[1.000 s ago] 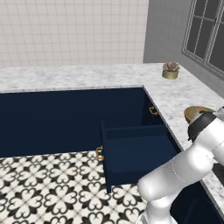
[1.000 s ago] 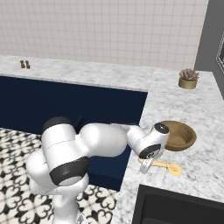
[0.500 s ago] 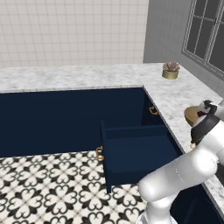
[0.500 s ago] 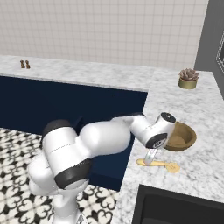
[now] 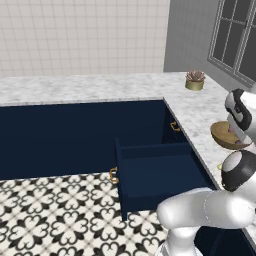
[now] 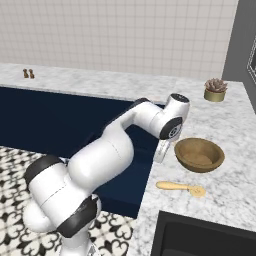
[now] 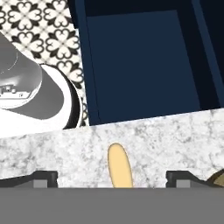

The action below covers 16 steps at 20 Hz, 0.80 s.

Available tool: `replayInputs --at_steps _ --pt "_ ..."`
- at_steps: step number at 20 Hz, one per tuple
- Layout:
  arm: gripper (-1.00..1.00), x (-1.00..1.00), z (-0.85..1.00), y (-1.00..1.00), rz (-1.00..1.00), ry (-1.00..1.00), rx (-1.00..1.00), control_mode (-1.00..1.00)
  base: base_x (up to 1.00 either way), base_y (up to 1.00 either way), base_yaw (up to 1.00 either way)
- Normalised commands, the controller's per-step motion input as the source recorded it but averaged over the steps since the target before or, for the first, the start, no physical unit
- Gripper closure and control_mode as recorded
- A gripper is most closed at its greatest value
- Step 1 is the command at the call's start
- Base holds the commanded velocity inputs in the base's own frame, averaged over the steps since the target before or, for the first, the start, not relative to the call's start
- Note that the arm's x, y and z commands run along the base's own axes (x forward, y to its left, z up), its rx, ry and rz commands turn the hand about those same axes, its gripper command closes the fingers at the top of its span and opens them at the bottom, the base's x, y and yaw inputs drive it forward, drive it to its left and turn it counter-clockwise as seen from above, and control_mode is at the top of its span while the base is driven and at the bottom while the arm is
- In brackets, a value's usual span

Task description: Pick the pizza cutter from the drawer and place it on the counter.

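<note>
Right base view: the pizza cutter lies flat on the counter, just in front of the wooden bowl and between that bowl and the dark sink at the near edge. The gripper hangs above the counter just left of the bowl, clear of the pizza cutter. In the hand view its two fingertips stand wide apart with nothing between them, and the handle of the pizza cutter lies on the marble below, midway between the tips. Left of the bowl, beyond the counter edge, the drawer stands pulled out; its interior appears empty in the hand view. Farther back from the bowl, a small potted plant sits on the counter.
</note>
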Motion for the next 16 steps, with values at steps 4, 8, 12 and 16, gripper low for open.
replayInputs --at_steps 4,8,12,16 --pt "-1.0 0.0 0.18 0.8 0.02 0.0 0.0 -1.0 0.0 0.0 0.0" --pt "-1.0 0.0 0.35 0.66 0.09 0.01 0.0 -1.0 0.0 0.0 0.0" --pt "-1.0 0.0 0.58 0.39 0.1 0.0 0.0 -1.0 0.0 0.0 0.0" --pt "-1.0 0.0 0.71 0.59 0.04 -0.01 0.0 -1.0 0.0 0.0 0.0"
